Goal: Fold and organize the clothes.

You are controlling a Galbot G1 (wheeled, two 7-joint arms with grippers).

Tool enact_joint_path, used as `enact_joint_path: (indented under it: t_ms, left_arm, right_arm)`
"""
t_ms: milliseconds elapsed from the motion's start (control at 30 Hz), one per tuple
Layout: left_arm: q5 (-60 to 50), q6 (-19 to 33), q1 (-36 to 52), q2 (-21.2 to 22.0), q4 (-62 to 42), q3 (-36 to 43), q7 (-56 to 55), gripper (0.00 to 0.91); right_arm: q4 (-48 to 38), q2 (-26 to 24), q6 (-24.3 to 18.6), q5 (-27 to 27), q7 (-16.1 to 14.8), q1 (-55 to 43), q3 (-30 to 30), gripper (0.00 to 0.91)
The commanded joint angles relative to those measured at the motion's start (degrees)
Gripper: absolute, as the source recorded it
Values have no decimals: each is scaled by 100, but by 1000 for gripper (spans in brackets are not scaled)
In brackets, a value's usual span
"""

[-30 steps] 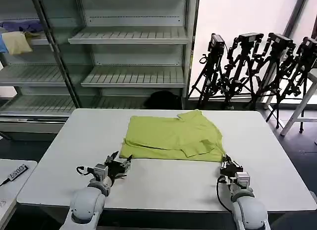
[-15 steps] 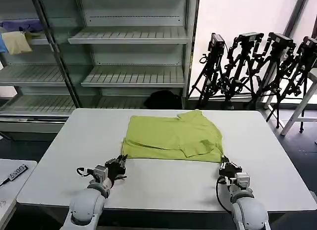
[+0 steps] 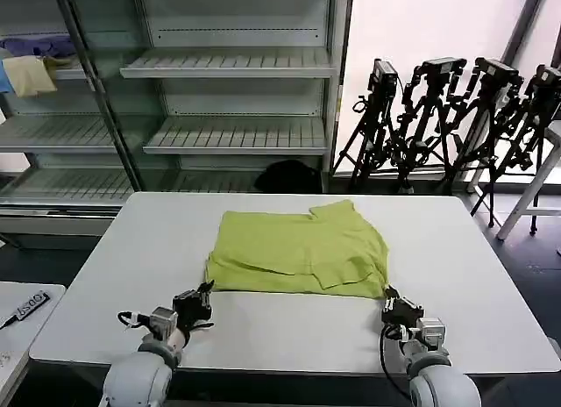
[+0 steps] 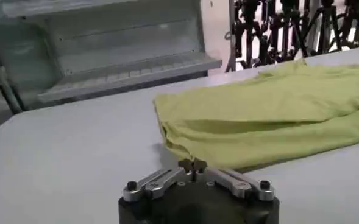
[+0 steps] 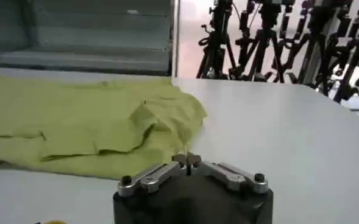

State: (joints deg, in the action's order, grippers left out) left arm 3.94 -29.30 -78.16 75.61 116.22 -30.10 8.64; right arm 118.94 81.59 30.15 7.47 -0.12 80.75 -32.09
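The lime yellow-green T-shirt (image 3: 298, 249) lies folded in a flat rectangle across the middle of the white table (image 3: 289, 332), one sleeve turned over on top at the right. My left gripper (image 3: 205, 295) is at its near left corner, shut on the hem; in the left wrist view the fingertips (image 4: 192, 163) meet right at the edge of the T-shirt (image 4: 270, 115). At the near right corner my right gripper (image 3: 390, 303) is shut too. The right wrist view shows a thin pinch of the T-shirt (image 5: 75, 122) rising from my right gripper (image 5: 186, 159).
Grey shelving (image 3: 228, 100) stands behind the table, with a pale yellow cloth (image 3: 28, 74) and a blue cloth (image 3: 39, 46) on its upper left shelf. Black camera tripods (image 3: 456, 117) crowd the back right. A small side table (image 3: 22, 315) sits at the near left.
Both grippers have drawn back toward the table's near edge. The T-shirt has slid toward me with them, and its near edge has pulled straighter.
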Motion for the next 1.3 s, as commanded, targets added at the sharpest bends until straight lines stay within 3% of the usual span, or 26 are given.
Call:
enact_joint_path:
  t_ms: [33,400,833,867,900,933,1300]
  left_arm:
    - [361,52,-1228,-108,1043,-320,-117,0]
    - [697,52,-1814,34,1332,-1058,-440,0]
    - [608,308,-2157,76,1280,-1121,-426,0]
    - [604,309,-2164,79,1274,-1114,-428,10]
    - [599,316,-2181,80,1268,-1095,-422,131]
    - [596,321,-2193,82,1264,-1086,-418,907]
    - [572,404,-2085,154,1338,-1152,-682,907]
  right_arm:
    - [755,36,208,229,87,746,120,0]
    - [1295,-10,297,170,240,1270,174,0]
    - [1366,-33,293,-94,62,1564,252,0]
    - [1347,-30,293,-112,49,1561,259,907]
    - [1322,-34,293,-122,36,1563,266,907]
    - [1317,-40,293,-157,16,1572,271,907]
    - [1486,90,77,-295,196,1472,223,907]
